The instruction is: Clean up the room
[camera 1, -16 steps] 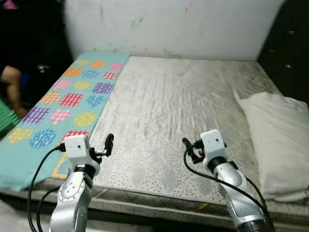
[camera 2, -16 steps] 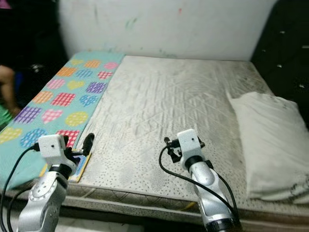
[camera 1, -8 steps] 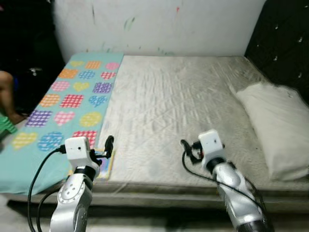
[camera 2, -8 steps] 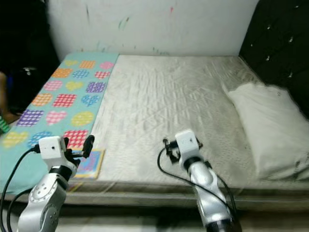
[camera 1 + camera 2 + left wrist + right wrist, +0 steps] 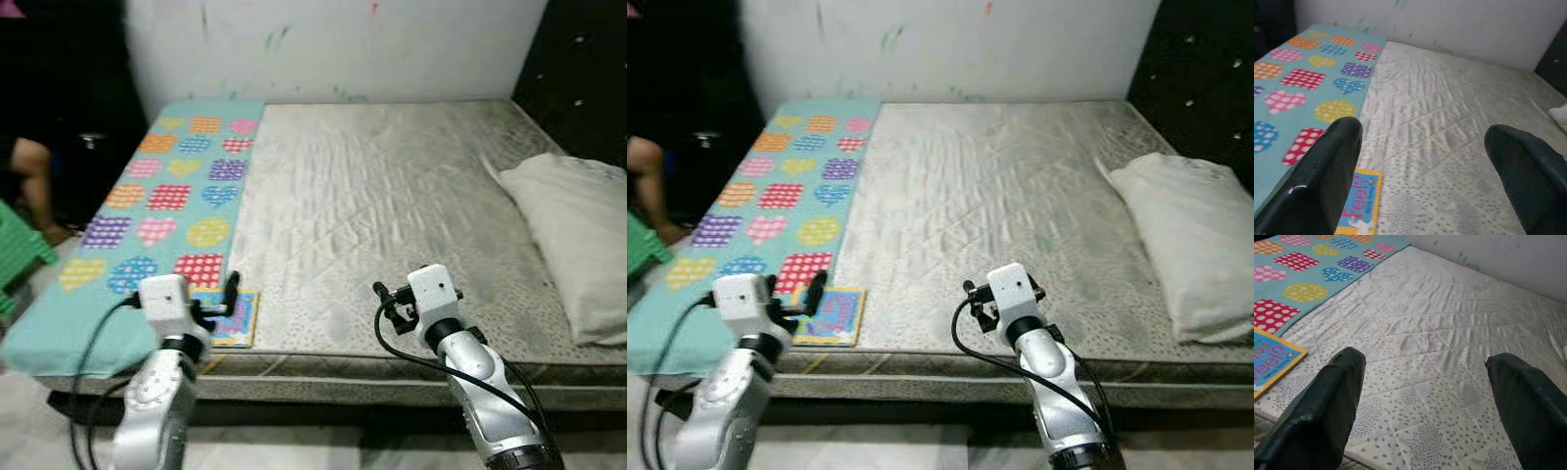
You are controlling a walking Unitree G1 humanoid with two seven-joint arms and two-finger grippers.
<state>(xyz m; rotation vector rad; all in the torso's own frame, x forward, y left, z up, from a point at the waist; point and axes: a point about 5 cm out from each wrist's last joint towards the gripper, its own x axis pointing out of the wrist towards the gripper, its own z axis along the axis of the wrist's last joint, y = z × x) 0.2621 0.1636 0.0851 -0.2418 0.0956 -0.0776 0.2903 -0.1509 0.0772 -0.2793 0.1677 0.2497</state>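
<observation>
Approaching the bed appears to be the step in hand: both arms are raised at the lower edge of the frame and nothing is held. At far left a person's leg (image 5: 29, 176) and a green object (image 5: 20, 257) are cut by the frame edge, so neither can be identified further. The teal mat (image 5: 167, 196), printed with hearts and squares, runs down the left side of the mattress (image 5: 392, 196). At lower left the left gripper (image 5: 221, 300) hovers with its fingers apart, as the left wrist view confirms, just short of the picture book (image 5: 831, 315); the book lies flat at the near edge of the bed, beside the mat's lower corner, and is the likeliest item to clear. The next move calls for advancing the left gripper over the book and working a finger under one edge, since it lies flush on the fabric. At lower centre the right gripper (image 5: 386, 300) hovers over bare mattress, fingers also apart. At right the pillow (image 5: 578, 245) rests by the dark headboard (image 5: 578, 69); its far side leaves the frame. The book's cover lettering is partly masked by a finger (image 5: 1317, 176) in the left wrist view.
</observation>
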